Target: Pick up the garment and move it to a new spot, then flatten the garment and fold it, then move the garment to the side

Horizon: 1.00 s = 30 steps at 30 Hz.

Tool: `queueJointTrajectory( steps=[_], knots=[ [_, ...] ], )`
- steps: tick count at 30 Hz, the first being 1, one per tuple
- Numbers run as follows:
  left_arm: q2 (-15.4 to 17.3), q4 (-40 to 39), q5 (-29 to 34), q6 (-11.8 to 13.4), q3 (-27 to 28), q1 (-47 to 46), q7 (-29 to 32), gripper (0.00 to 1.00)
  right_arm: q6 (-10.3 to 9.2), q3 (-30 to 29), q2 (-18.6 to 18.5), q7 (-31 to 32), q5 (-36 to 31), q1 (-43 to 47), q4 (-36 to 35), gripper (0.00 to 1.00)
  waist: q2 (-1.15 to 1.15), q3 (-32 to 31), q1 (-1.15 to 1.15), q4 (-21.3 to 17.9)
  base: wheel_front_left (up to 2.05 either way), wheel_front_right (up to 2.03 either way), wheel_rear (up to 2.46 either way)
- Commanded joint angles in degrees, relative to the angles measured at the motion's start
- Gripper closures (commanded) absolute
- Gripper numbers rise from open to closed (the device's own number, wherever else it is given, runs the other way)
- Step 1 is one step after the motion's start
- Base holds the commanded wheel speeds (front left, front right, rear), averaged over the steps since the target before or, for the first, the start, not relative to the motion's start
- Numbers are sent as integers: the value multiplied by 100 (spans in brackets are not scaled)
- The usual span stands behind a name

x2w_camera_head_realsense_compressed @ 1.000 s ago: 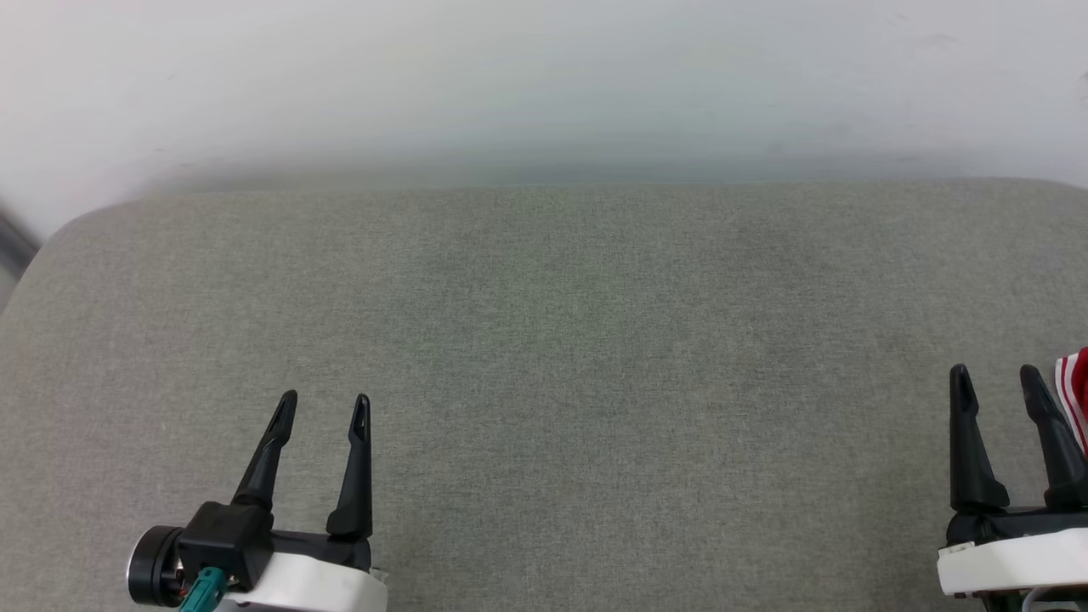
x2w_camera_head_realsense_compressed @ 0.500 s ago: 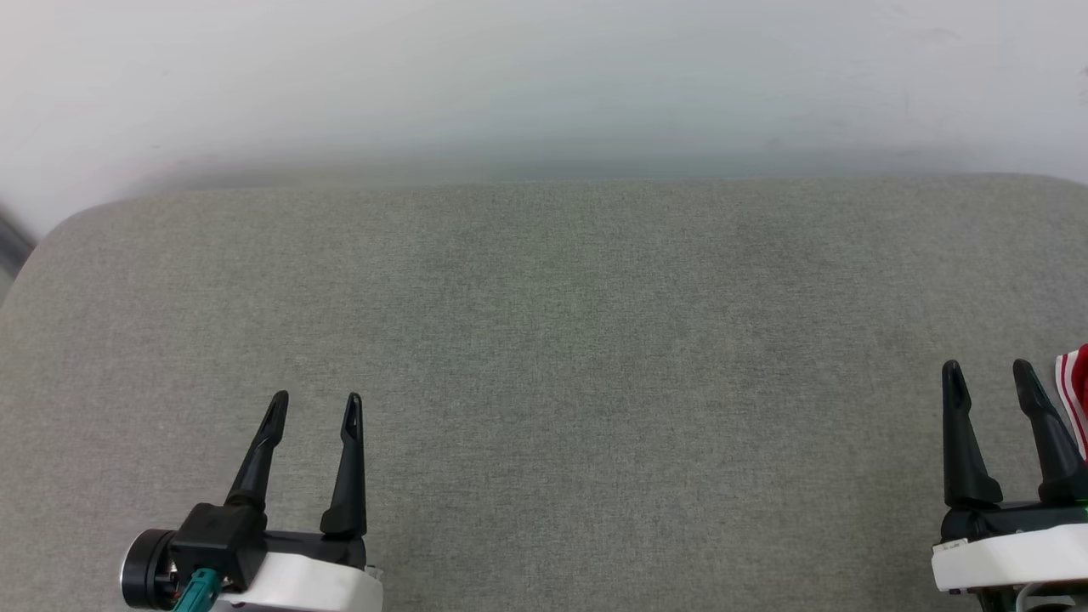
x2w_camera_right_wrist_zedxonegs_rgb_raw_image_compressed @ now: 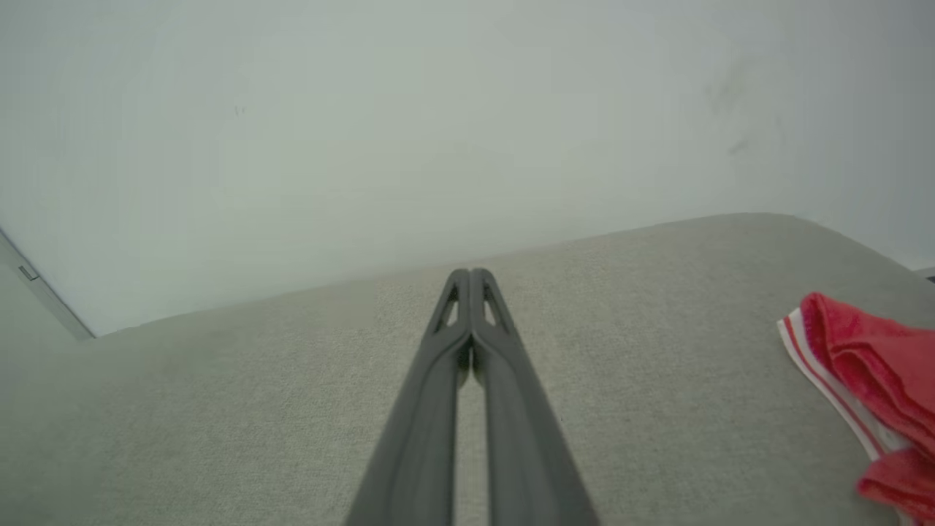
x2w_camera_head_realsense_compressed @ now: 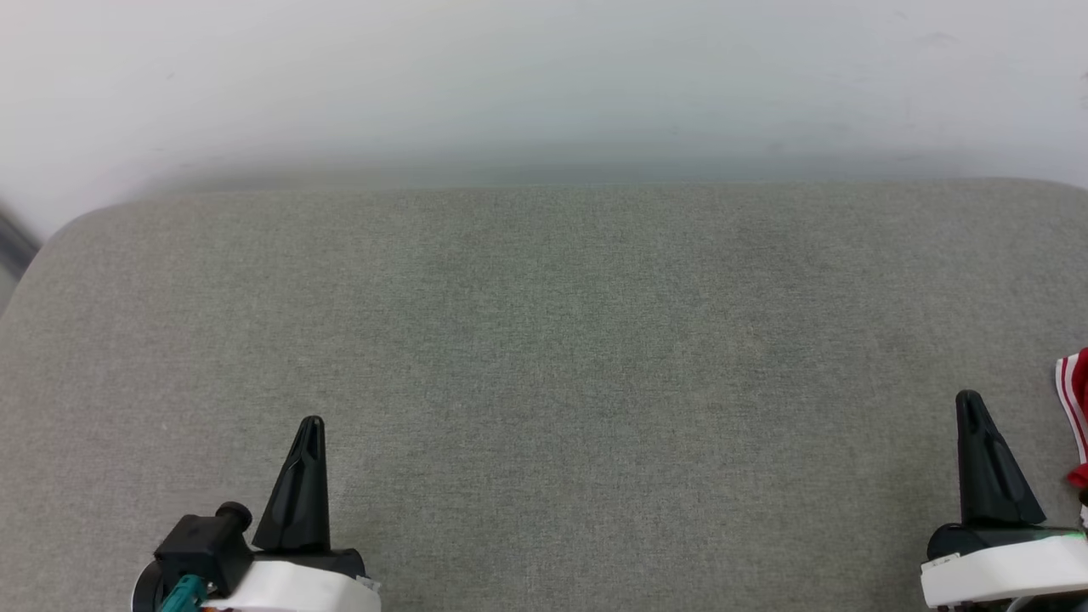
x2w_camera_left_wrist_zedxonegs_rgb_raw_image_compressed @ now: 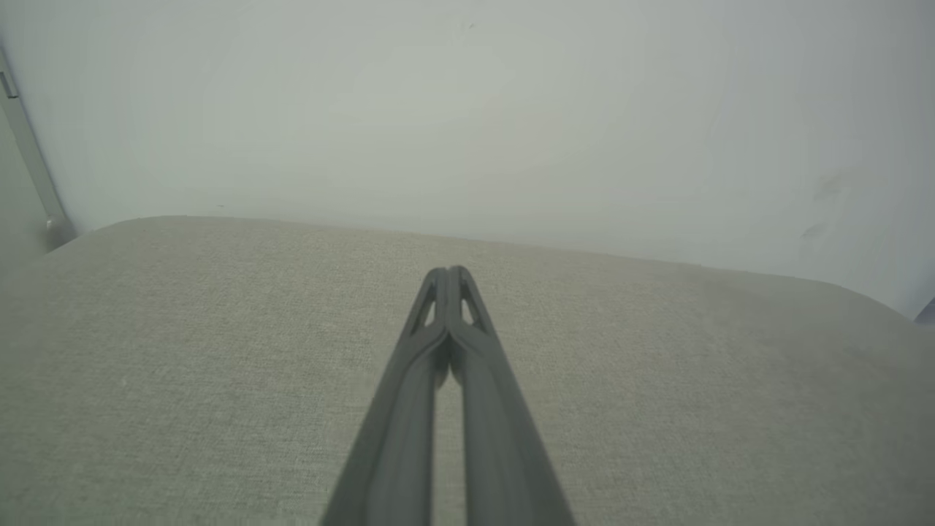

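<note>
Grippers, two: your left gripper [x2w_camera_head_realsense_compressed: 311, 422] and right gripper [x2w_camera_head_realsense_compressed: 969, 398], each with fingers pressed together, empty. Garment, one: red jersey [x2w_camera_head_realsense_compressed: 1079, 391] lies on the grey cushion [x2w_camera_head_realsense_compressed: 544, 340], near your right gripper's right side, not touching.

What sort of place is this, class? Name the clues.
Probably indoors: a padded grey fabric surface, like a sofa seat, against a plain pale wall, with a red garment on it.

Broad grey cushion [x2w_camera_head_realsense_compressed: 544, 340] open between the arms, wall [x2w_camera_head_realsense_compressed: 544, 76] behind, garment [x2w_camera_head_realsense_compressed: 1075, 408] bunched far right
</note>
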Motion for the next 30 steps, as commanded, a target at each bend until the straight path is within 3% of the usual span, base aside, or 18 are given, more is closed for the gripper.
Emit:
queueJointTrajectory(
  steps=[1,30],
  knots=[
    [36,-51,-271,-3,10,-106,34,100,0,-15,-4,46,248,-110,-40,100,0,-5,0,-1,0,0,0],
    [143,442,-3207,-63,84,-450,636,100,-1,-27,133,674,2818,-413,391,100,0,-106,0,-23,0,0,0]
  ],
)
